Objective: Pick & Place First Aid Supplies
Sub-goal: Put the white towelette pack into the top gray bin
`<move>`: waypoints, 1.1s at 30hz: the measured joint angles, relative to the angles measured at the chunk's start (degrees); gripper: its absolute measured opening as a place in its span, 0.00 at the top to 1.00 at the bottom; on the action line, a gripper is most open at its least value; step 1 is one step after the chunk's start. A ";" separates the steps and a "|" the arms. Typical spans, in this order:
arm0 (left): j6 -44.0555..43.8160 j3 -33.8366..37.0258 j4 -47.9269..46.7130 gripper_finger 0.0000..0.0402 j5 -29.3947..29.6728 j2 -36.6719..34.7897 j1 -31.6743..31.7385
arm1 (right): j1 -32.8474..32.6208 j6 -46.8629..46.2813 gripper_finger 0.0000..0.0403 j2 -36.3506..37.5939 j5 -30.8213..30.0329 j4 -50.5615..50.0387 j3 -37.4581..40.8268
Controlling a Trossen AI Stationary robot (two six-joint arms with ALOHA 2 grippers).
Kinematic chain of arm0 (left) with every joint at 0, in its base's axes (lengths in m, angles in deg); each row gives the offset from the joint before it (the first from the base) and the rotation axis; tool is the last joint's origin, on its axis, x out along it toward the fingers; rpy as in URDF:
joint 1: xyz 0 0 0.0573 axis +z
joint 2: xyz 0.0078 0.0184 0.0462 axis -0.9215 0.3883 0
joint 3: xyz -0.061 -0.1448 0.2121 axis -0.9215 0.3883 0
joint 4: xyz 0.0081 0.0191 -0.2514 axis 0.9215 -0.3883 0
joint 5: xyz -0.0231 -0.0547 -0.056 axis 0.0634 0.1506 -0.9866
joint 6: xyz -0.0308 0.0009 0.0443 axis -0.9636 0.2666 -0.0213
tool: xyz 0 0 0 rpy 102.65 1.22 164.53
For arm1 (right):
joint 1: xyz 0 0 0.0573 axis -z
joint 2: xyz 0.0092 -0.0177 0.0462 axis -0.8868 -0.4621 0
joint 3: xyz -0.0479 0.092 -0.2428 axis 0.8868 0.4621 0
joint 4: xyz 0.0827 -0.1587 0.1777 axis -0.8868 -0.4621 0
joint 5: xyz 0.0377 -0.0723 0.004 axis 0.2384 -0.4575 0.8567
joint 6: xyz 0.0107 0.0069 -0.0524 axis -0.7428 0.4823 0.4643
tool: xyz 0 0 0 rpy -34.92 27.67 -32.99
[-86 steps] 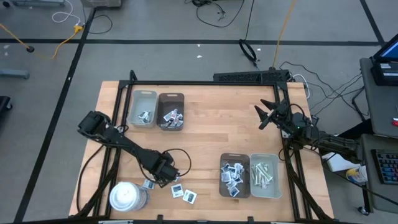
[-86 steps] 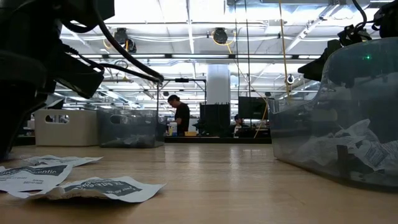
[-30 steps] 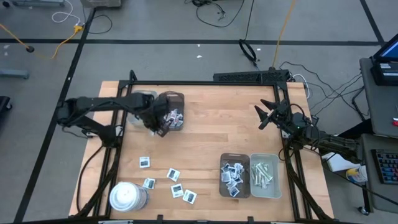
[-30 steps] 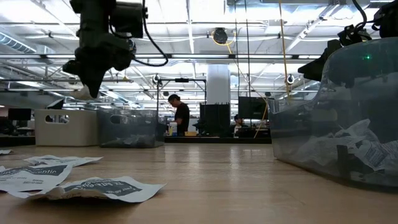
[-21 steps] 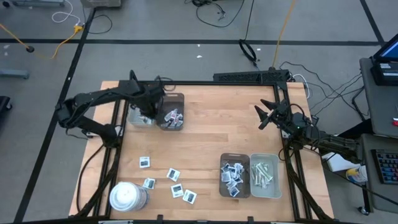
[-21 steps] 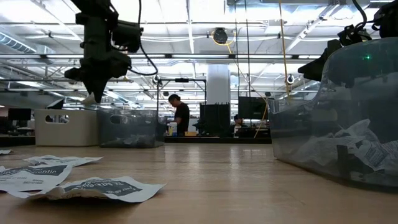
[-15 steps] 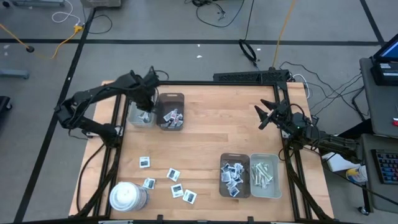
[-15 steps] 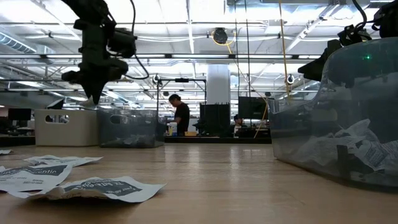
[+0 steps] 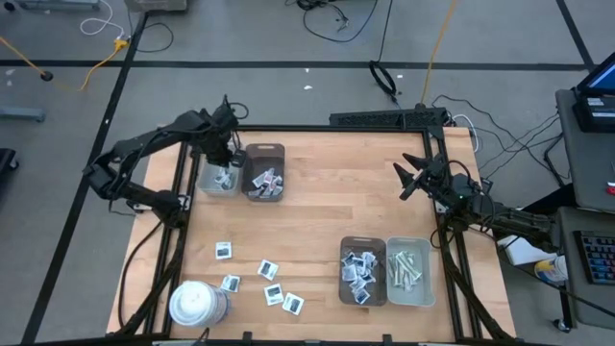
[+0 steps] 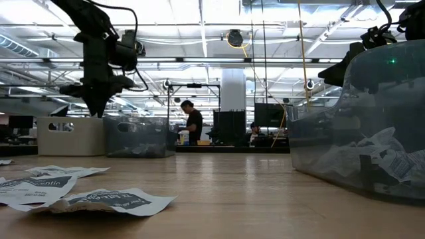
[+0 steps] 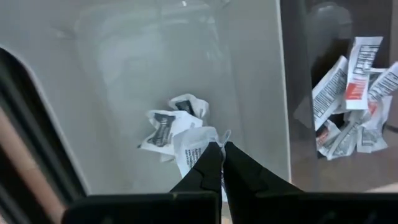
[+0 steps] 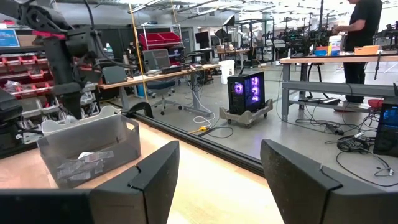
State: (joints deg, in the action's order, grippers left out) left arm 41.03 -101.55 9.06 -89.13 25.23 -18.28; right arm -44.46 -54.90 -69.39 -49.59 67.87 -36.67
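Note:
My left gripper (image 9: pixel 223 156) points down over the light grey tray (image 9: pixel 204 179) at the table's far left, shut on a small white printed packet (image 11: pixel 189 149). Two crumpled packets (image 11: pixel 163 124) lie on that tray's floor below it. Beside it the brown tray (image 9: pixel 279 149) holds several packets. Several loose packets (image 9: pixel 267 270) lie flat on the wood near the front left. My right gripper (image 9: pixel 402 181) waits open at the far right, level, with nothing between its fingers (image 12: pixel 155 174). My left gripper pinches the white packet between its two fingertips, at the packet's edge (image 11: pixel 205 144). The fingers come from above, pointing down. The packet hangs below the tips, clear of the tray's floor.
A large white cylinder (image 9: pixel 197 303) stands at the front left corner. A brown tray (image 9: pixel 344 242) with packets and a grey tray (image 9: pixel 429 279) with pale strips stand side by side at the front right. Bare wood lies in the middle of the table.
My left gripper has swung from the loose packets near the front left toward the table's far left, to a place above the light grey tray. It has turned a good way. It has shut on a packet, and the packet has travelled with it.

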 joint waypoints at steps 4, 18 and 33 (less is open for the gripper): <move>-2.99 3.38 3.23 0.99 0.49 0.02 -2.36 | 0.00 0.01 0.45 0.00 0.00 0.00 0.00; -8.11 8.58 7.16 0.90 5.75 0.04 -5.57 | 0.00 0.02 0.45 0.00 0.00 0.00 0.00; -11.10 4.69 3.13 0.42 5.77 -0.03 -5.37 | 0.00 0.02 0.45 0.00 0.00 -0.01 0.02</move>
State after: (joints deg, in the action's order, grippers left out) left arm 29.93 -96.86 12.19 -83.36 25.20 -23.65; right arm -44.46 -54.88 -69.39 -49.59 67.87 -36.65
